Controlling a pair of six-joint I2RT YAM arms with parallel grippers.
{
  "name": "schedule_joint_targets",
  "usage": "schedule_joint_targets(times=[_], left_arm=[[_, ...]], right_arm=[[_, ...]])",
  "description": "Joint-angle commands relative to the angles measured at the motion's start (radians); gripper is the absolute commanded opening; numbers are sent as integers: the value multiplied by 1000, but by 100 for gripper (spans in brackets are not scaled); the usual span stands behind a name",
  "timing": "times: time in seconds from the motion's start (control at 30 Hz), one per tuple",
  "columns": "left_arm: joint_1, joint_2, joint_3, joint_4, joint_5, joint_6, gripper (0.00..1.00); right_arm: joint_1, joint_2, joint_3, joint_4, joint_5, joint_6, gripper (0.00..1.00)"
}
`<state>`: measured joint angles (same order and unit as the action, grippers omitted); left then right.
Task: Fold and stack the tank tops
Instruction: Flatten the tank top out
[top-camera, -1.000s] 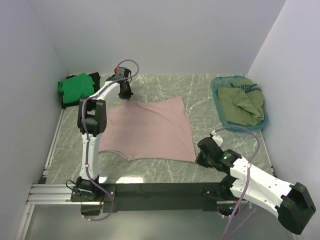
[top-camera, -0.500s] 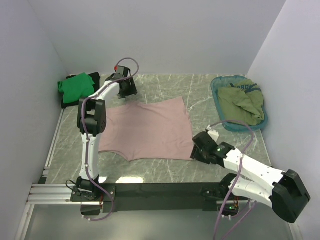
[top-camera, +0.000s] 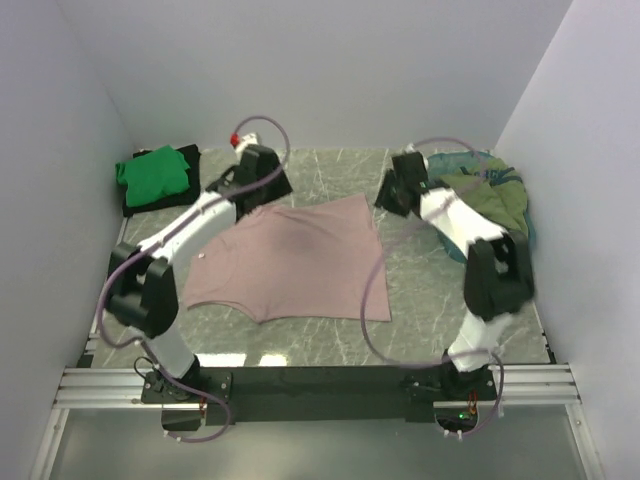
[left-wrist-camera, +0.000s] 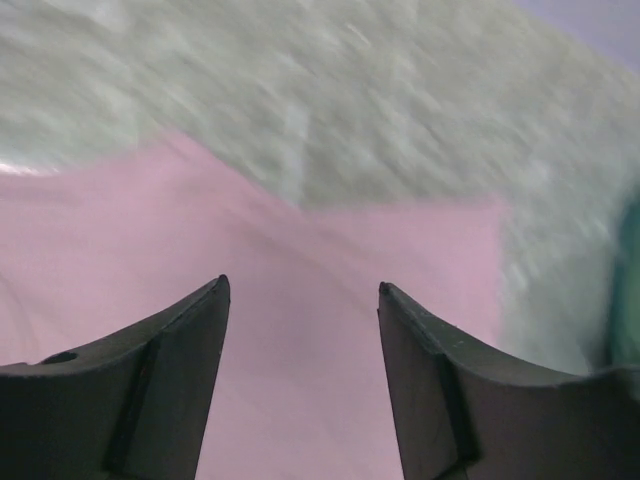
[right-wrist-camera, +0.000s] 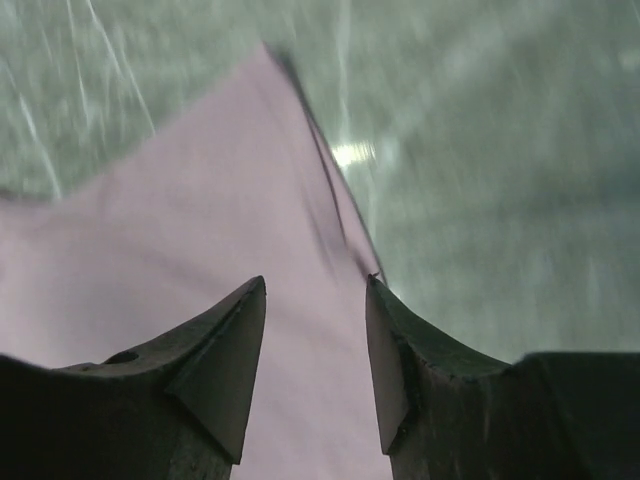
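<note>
Two pairs of fingers are spread wide and hold nothing: the left fingers (top-camera: 270, 185) hang over the 11 o'clock corner of the dusty pink tank top (top-camera: 300, 265), which lies flat in the middle of the counter (top-camera: 425, 300), and the right fingers (top-camera: 395, 192) over its 1 o'clock corner.

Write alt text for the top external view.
A dusty pink tank top lies flat at centre, left gripper and right gripper near its far corners. A bright green top on a black top far left; olive top in a teal basket far right.
</note>
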<state>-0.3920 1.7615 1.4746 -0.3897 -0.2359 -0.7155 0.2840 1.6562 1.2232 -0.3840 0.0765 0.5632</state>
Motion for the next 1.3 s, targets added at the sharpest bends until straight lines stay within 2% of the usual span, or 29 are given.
schedule_joint_targets(times=[0.0,0.03,0.1,0.23,0.47,0.8,0.93,0.97,1.07,1.13,1.27], left_arm=[[-94,-114,-199,55,-7,-126,64],[-111,-134,-238,70,13,-168,62],[-126,-168,-351,110,114,-194,58],[-189,-172,-434,138,193,-240,54],[-225,-131,-503,144,245,-280,49],[-235,-117,-560,143,260,-302,47],[-237,-119,-570,134,256,-303,47],[-237,-119,-571,130,254,-303,47],[-238,-117,-582,127,257,-305,47],[-238,-116,-594,127,260,-306,46],[-238,-114,-623,137,279,-315,46]], right_arm=[[-31,215,258,-36,-73,-152,51],[-31,299,309,-47,-93,-161,51],[-31,370,448,-84,-112,-184,51],[-31,549,678,-165,-98,-204,51],[-23,657,768,-194,-115,-215,52],[-5,767,878,-236,-100,-212,51],[-3,783,889,-242,-78,-204,40],[-5,783,888,-239,-78,-204,28],[-6,780,884,-236,-40,-195,4],[-6,783,901,-245,-4,-187,0],[-9,787,946,-277,45,-189,0]])
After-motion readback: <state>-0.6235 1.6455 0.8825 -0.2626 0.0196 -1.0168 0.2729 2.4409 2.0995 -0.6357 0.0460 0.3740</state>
